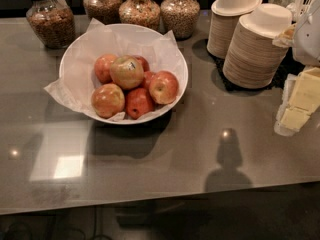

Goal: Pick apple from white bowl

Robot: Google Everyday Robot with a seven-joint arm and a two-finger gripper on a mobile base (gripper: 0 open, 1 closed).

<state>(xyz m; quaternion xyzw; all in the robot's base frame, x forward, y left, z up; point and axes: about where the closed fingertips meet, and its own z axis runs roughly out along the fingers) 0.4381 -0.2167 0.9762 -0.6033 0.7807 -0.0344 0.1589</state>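
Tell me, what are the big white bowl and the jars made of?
The white bowl looks like glazed ceramic or hard plastic: smooth, slightly shiny rim; can't tell which. Its lining looks like thin paper, because it crinkles. The jars look like clear glass: their filling shows through. The tool sits at the right edge, apart from the bowl.

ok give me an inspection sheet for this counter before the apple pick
surface: glossy grey counter, reflections, no spills seen
job's things: white bowl, paper-lined, holding several apples; apple on the pile's right side, uncovered
clutter: four filled jars behind the bowl; two stacks of paper bowls to its right
grippers: claw at the right edge of view, apart from the bowl
cables: faint dark lines below the counter's front, cannot tell
surroundings: dark floor in front
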